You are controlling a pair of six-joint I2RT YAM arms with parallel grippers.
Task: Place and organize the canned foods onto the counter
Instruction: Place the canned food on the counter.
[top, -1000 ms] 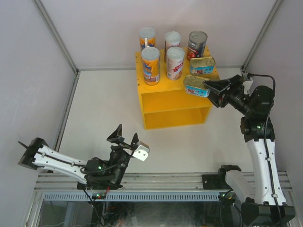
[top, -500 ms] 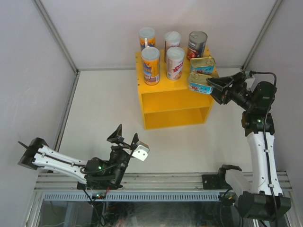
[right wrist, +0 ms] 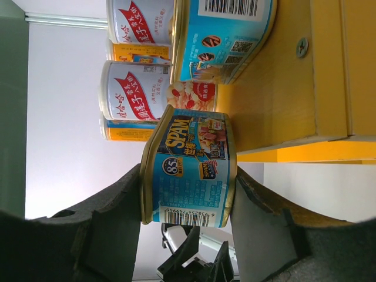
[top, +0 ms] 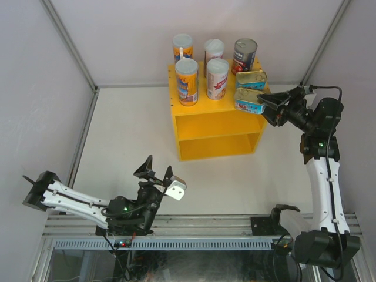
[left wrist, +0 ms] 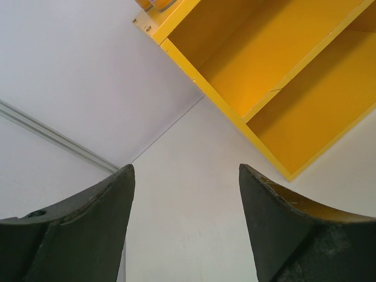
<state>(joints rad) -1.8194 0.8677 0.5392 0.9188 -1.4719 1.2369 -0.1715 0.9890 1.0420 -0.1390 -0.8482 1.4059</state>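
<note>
My right gripper (top: 262, 103) is shut on a flat blue-labelled tin (top: 249, 101) at the front right corner of the yellow counter's (top: 202, 126) top. In the right wrist view this tin (right wrist: 191, 170) sits between both fingers, its far end against the counter's top (right wrist: 294, 88). A second flat tin (top: 251, 79) lies just behind it. Also on top stand a dark red-labelled can (top: 244, 56), two tall orange-blue tubes (top: 187, 81) and two white-pink tubes (top: 217, 78). My left gripper (top: 155, 170) is open and holds nothing, raised near the table's front, facing the counter (left wrist: 282, 76).
The counter has an inner shelf (top: 218, 137) with nothing on it. White walls with metal corner posts (top: 69, 47) close in the table on three sides. A metal rail (top: 205, 226) runs along the near edge by the arm bases.
My right gripper has carried the flat tin a little back, onto the counter's front right corner. The left arm has stayed still.
</note>
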